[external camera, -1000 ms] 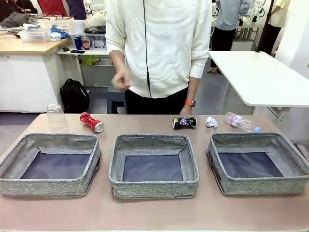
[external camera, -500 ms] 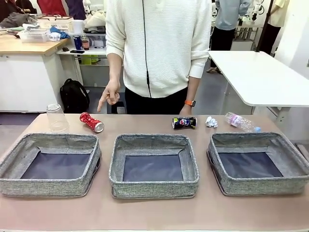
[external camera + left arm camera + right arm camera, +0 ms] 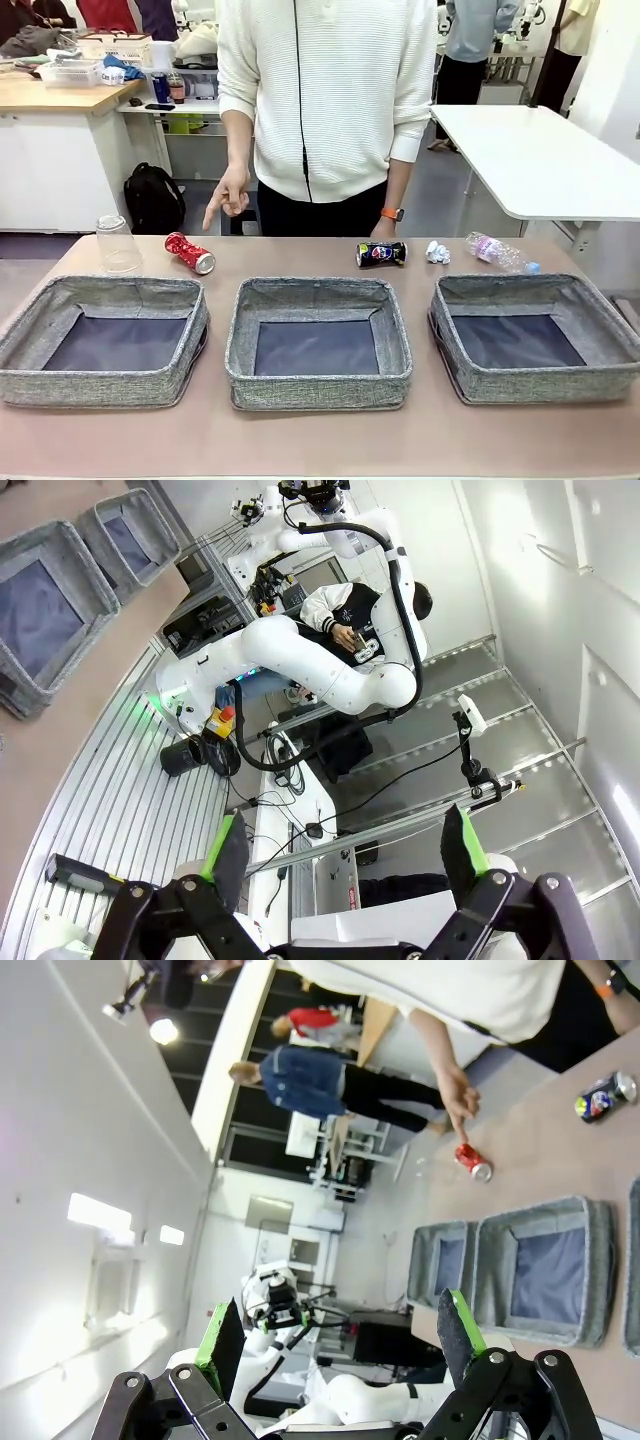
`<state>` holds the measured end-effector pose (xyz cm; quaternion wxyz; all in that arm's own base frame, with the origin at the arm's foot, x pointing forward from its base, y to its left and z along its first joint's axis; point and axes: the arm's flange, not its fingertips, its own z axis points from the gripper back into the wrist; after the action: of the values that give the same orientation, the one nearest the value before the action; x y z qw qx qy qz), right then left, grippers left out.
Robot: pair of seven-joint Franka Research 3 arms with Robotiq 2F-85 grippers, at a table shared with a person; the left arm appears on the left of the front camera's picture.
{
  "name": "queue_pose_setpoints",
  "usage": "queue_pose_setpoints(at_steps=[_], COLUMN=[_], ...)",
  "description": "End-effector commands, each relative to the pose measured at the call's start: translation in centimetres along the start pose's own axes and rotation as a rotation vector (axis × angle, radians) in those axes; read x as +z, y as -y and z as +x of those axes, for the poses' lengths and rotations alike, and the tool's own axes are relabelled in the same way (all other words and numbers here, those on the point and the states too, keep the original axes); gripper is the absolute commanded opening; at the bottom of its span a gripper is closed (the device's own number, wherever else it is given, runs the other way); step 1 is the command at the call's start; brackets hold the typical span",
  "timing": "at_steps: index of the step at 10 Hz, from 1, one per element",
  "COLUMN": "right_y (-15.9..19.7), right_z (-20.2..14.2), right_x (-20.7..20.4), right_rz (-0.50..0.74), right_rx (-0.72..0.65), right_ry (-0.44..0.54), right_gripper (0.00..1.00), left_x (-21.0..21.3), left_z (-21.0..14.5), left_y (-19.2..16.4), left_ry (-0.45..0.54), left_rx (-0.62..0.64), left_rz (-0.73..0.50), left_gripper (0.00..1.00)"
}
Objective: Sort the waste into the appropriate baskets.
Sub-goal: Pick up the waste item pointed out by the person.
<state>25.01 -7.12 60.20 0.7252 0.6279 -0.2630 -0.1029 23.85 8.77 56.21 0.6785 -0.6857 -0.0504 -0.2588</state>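
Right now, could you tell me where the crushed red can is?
Front view: the crushed red can lies left of centre, beside the clear plastic cup, behind the left grey woven basket.

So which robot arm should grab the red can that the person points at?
Probably the left. The red can lies at the left of the table, behind the left basket, where the left arm comes in. The left gripper and right gripper are both open and empty, so nearness decides.

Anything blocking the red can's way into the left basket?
Nothing on the table does. The red can lies just behind the left basket, only bare table between. The cup stands apart to its left. The person's hand points down above the can and could crowd a grasp.
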Motion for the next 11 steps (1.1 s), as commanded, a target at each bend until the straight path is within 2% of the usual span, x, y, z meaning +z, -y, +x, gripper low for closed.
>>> queue_pose_setpoints(at_steps=[1, 2, 3, 4, 6, 8, 9, 11], right_y=[-0.3, -0.3, -0.3, -0.3, -0.3, -0.3, -0.3, -0.3], right_z=[0.5, 0.5, 0.5, 0.5, 0.5, 0.5, 0.5, 0.5], right_x=[-0.3, -0.3, -0.3, -0.3, -0.3, -0.3, -0.3, -0.3], right_rz=[0.022, 0.022, 0.022, 0.022, 0.022, 0.022, 0.022, 0.022], right_rx=[0.029, 0.029, 0.029, 0.029, 0.029, 0.029, 0.029, 0.029], right_ry=[0.002, 0.002, 0.002, 0.002, 0.002, 0.002, 0.002, 0.002], right_gripper=[1.0, 1.0, 1.0, 1.0, 1.0, 1.0, 1.0, 1.0], left_x=[-0.6, -1.7, -2.9, -4.8, -8.8, -13.3, -14.9, -15.3], left_z=[3.1, 6.9, 9.7, 12.4, 16.6, 19.2, 19.7, 20.6], left_y=[0.5, 0.0, -1.1, -2.0, -2.2, -3.3, -3.9, -4.2], left_ry=[-0.265, -0.527, -0.607, -0.648, -0.813, -0.972, -1.013, -0.976], left_rx=[-0.277, -0.572, -0.751, -0.874, -0.978, -1.056, -1.111, -1.148], left_rz=[0.106, 0.364, 0.662, 0.837, 1.211, 1.543, 1.62, 1.697], left_gripper=[1.0, 1.0, 1.0, 1.0, 1.0, 1.0, 1.0, 1.0])
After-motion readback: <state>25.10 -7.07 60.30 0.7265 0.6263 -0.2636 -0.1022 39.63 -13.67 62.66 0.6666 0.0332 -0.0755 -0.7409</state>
